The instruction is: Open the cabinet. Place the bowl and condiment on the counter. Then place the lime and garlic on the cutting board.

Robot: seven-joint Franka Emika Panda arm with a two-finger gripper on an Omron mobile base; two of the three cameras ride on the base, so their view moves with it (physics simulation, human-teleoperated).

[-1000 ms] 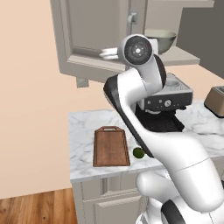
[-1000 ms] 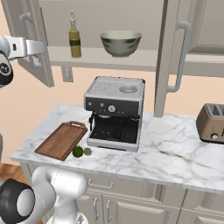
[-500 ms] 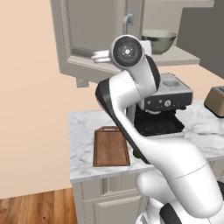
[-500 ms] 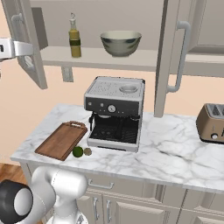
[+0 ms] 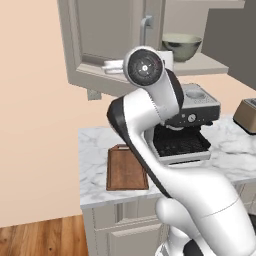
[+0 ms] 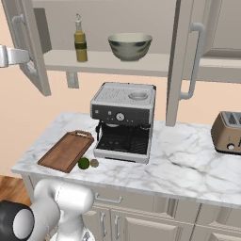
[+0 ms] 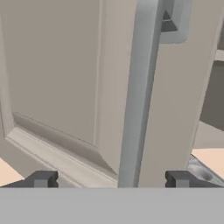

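Cabinet (image 6: 197, 42) doors both swung open: left door (image 5: 107, 45) hangs out over the left end of the worktop (image 6: 188, 160), right door stands edge-on just right of the coffee machine (image 6: 123, 121). On the cabinet shelf (image 6: 155, 63) the bowl (image 6: 130, 46) sits upright about mid-shelf, condiment bottle (image 6: 80, 39) upright to its left, a gap between them. Cutting board (image 6: 66, 150) lies flat on the left part of the white marble worktop, handle loop toward the wall. Lime (image 6: 84, 163) rests on the worktop at the board's near right corner, touching or just beside its edge; garlic (image 6: 94, 163) just right of the lime, in front of the coffee machine's base. Toaster (image 6: 227, 132) at the far right of the worktop. Gripper (image 7: 111, 178) is up at the left door: in the hand view the silver bar handle (image 7: 138, 94) runs vertically between the two fingers (image 7: 41, 178), which stand wide apart with clear space on both sides of the bar, holding nothing. In the right base view the white hand shows at the left edge beside the left door.
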